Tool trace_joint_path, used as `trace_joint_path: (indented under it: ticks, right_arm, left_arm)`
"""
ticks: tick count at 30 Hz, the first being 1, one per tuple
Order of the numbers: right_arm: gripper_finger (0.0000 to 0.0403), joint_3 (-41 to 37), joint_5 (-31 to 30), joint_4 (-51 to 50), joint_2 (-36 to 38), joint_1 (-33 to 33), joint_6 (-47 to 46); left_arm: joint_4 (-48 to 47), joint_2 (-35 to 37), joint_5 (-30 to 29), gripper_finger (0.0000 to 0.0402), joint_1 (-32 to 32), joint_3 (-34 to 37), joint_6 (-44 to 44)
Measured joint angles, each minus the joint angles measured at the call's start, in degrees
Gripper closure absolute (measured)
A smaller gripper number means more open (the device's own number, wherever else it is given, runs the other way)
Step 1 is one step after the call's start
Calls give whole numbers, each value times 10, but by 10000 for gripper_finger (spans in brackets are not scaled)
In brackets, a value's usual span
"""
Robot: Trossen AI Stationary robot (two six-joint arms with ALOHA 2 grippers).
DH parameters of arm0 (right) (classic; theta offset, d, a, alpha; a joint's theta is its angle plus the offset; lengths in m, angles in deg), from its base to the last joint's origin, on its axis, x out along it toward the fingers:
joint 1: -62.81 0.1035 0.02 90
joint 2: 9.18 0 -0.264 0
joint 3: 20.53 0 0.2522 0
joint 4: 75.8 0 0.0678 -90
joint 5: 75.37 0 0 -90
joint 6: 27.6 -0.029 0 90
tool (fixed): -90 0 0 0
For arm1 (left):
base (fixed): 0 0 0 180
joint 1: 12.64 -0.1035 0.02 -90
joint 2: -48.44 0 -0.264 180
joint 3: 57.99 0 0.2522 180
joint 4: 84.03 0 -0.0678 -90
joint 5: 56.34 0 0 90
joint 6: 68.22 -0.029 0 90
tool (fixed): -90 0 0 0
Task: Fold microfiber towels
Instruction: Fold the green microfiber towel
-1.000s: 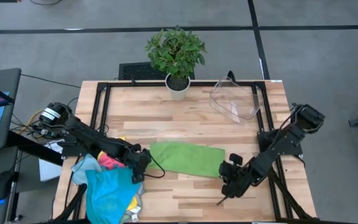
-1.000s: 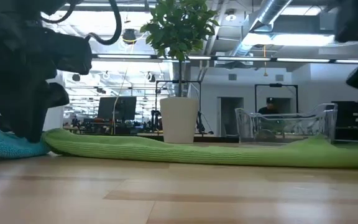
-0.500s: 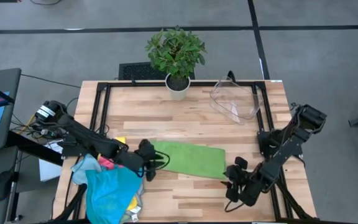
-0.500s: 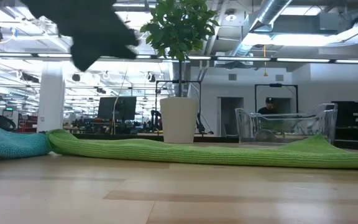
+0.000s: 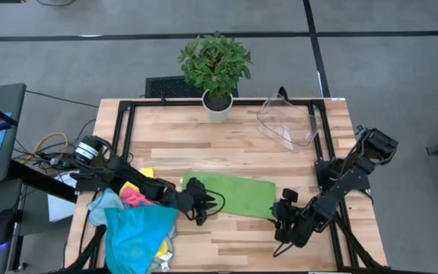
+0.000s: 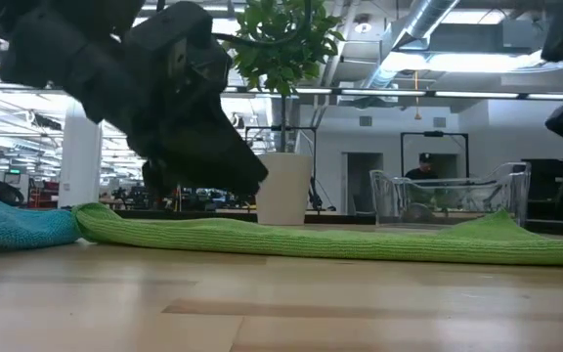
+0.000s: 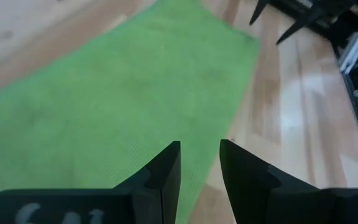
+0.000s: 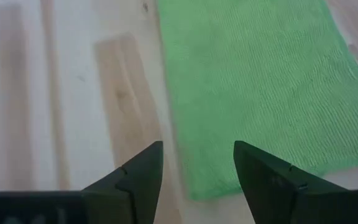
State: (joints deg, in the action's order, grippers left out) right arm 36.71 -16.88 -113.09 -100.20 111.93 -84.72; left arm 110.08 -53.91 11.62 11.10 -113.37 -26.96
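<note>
the bright green towel (image 5: 238, 194) lies folded flat near the middle of the pale wooden table (image 5: 226, 152). the left pincer (image 5: 206, 208) hangs over its left end, fingers a narrow gap apart, grasping nothing. the right pincer (image 5: 282, 228) is released, fingers spread, over the towel's front right corner. a heap of blue, pink and yellow towels (image 5: 135, 224) crowds the table's front left corner. a potted plant (image 5: 216, 70) and a clear plastic bin (image 5: 287, 122) stand at the far edge. beyond is an open office hall.
</note>
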Motion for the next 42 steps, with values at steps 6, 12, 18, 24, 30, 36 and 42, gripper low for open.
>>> trace_joint_path:
  ticks: [6,12,18,24,30,36,42]
  right_arm:
    - [183,0,16,27,-60,-1,7]
    - [209,3,26,17,-83,-2,-38]
    - [321,3,40,-6,-65,-3,-39]
    - [384,27,55,-69,-26,-18,39]
    - [379,68,36,-72,-8,-74,186]
    - [390,99,36,-1,-30,-134,335]
    - [365,108,70,54,-58,-183,406]
  left_arm:
    - [-2,-23,27,299,1,-11,6]
    - [-18,-27,34,299,1,-10,20]
    - [-14,-28,38,299,1,-10,28]
    - [-14,-28,38,299,1,-10,35]
    - [-14,-28,36,299,1,-10,36]
    - [-14,-28,33,299,1,-10,36]
    - [-16,-28,29,299,1,-10,36]
